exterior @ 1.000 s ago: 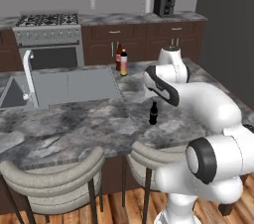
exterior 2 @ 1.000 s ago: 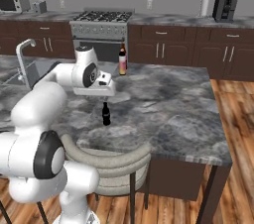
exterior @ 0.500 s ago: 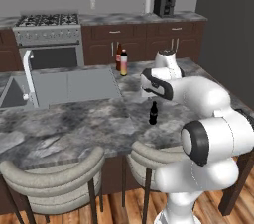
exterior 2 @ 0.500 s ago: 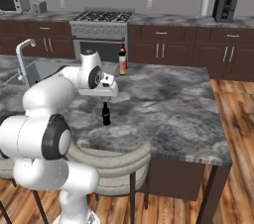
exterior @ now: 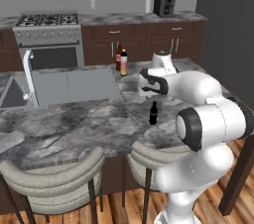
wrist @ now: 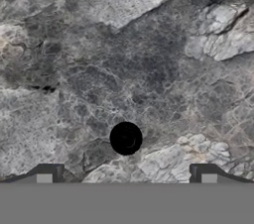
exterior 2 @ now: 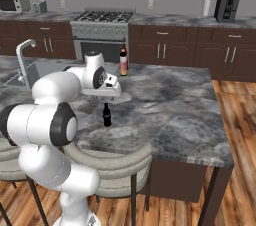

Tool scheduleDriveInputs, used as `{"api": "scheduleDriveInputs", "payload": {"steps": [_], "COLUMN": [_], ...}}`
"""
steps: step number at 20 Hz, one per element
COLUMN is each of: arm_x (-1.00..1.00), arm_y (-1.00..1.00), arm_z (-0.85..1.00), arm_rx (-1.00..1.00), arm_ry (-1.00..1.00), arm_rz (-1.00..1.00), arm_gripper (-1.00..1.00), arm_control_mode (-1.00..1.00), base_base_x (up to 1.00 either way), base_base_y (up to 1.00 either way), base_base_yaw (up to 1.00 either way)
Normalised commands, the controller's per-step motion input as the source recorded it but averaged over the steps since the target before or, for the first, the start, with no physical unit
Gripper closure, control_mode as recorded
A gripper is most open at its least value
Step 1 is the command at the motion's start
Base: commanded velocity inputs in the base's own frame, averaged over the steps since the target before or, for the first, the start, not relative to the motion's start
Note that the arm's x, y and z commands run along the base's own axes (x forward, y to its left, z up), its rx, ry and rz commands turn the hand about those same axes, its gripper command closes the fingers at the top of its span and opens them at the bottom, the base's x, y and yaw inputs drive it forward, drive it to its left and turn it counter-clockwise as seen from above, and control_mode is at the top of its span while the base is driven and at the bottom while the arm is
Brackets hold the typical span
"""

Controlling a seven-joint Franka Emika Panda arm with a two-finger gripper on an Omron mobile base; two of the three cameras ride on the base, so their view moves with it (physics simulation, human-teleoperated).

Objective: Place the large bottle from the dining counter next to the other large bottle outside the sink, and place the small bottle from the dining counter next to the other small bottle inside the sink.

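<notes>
A small dark bottle (exterior: 153,113) (exterior 2: 106,115) stands upright on the marbled dining counter (exterior: 74,124) near its front edge. My gripper (exterior: 150,94) (exterior 2: 106,96) (wrist: 126,176) hangs open straight above it and holds nothing. In the hand view the bottle's round black cap (wrist: 126,139) lies just ahead of the two wide-apart fingertips (wrist: 49,173). The tall dark-brown bottle (exterior: 118,55) stands touching or close beside the pale cream-pink bottle (exterior: 123,63) (exterior 2: 123,62), at the counter's far side, right of the drainboard (exterior: 74,84). The sink basin (exterior: 12,94) lies at the far left.
An arched white faucet (exterior: 27,69) (exterior 2: 22,55) rises by the sink. Two grey stools (exterior: 54,178) (exterior 2: 110,165) are tucked under the counter's front edge. A stove (exterior: 47,25), a paper towel roll (exterior: 148,4) and a coffee machine (exterior: 163,3) line the back wall.
The hand has swung slightly left and lower, coming to sit directly over the small bottle. The bottles have not moved.
</notes>
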Motion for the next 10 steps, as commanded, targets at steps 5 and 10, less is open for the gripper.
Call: {"api": "scheduleDriveInputs", "payload": {"steps": [5,10], "arm_x": [0.0,0.04], "arm_y": [0.0,0.0], "arm_z": [-0.1,-0.14], "arm_rx": [0.0,0.0], "arm_ry": [0.0,-0.02], "arm_rz": [-0.02,-0.02], "arm_gripper": [-1.0,-1.0], "arm_control_mode": [-1.0,-1.0], "base_base_x": [0.0,0.0], "base_base_y": [0.0,0.0], "base_base_yaw": [0.0,0.0]}}
